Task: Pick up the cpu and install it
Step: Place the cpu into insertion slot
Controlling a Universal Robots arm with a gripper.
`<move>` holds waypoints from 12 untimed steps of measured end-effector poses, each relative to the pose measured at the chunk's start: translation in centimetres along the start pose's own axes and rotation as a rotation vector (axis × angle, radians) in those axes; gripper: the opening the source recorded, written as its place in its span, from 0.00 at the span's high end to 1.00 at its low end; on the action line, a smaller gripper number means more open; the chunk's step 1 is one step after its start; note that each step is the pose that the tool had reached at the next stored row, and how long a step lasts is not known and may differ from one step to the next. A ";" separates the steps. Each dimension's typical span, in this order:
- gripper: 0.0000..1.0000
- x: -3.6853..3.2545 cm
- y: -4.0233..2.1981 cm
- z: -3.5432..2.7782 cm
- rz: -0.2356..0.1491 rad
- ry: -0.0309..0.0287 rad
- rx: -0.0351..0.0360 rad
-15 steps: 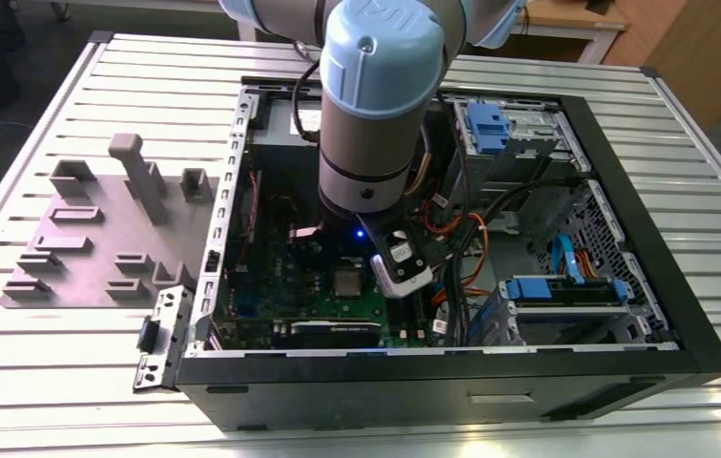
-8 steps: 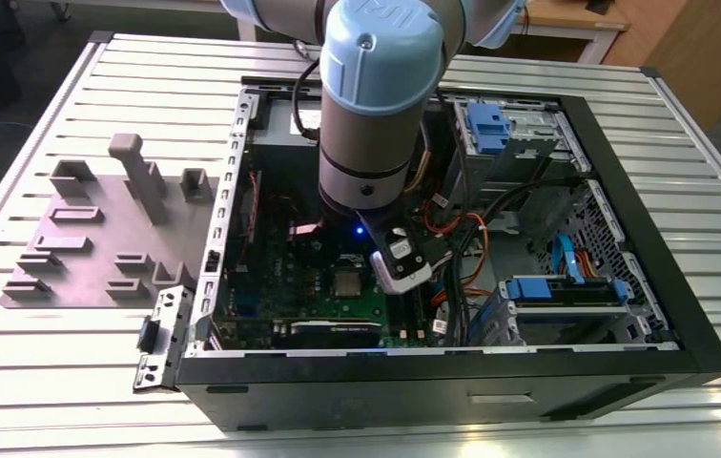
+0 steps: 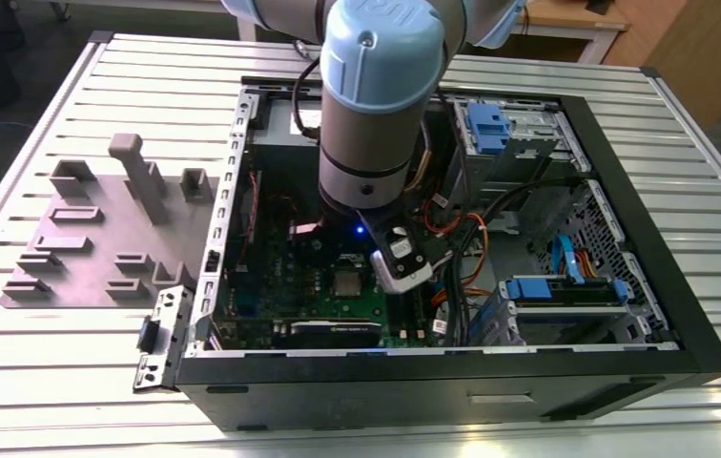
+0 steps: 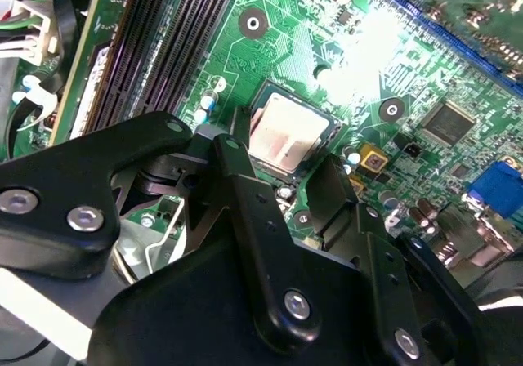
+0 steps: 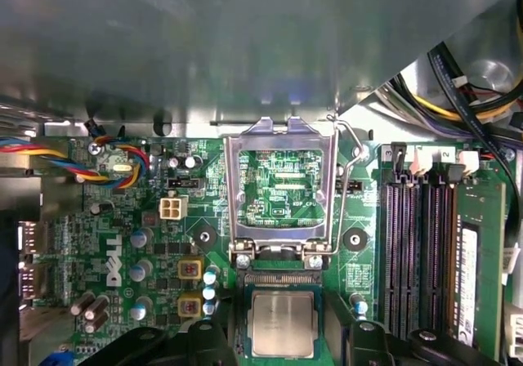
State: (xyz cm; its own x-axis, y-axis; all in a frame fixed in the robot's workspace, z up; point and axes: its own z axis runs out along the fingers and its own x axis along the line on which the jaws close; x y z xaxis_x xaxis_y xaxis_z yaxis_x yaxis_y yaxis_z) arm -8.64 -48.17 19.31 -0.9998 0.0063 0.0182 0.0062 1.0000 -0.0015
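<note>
Black pincer (image 4: 282, 160) fingers (image 4: 245, 211) hang spread and empty on either side of the cpu (image 5: 282, 323). The cpu lies flat in its socket (image 5: 282, 278) near the board's (image 5: 122, 243) middle. Just beside it, the metal frame (image 5: 282, 190) stands hinged open. The case (image 3: 463, 401) lies open on the worktop (image 3: 68, 382).

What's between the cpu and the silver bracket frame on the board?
In the first wrist view, the frame's hinge bar with two screws and the socket's dark rim lie between the cpu and the silver bracket frame.
</note>
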 end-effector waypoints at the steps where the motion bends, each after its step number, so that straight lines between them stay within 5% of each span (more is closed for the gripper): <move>1: 0.46 -0.02 0.00 -0.09 0.000 0.0014 0.0000; 12: 0.46 -0.17 -0.20 -0.02 0.000 0.0030 0.0050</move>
State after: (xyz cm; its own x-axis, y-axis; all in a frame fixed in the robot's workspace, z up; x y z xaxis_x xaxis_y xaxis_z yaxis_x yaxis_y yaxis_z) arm -8.47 -48.37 19.33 -0.9998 0.0064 0.0212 0.0063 1.0000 -0.0065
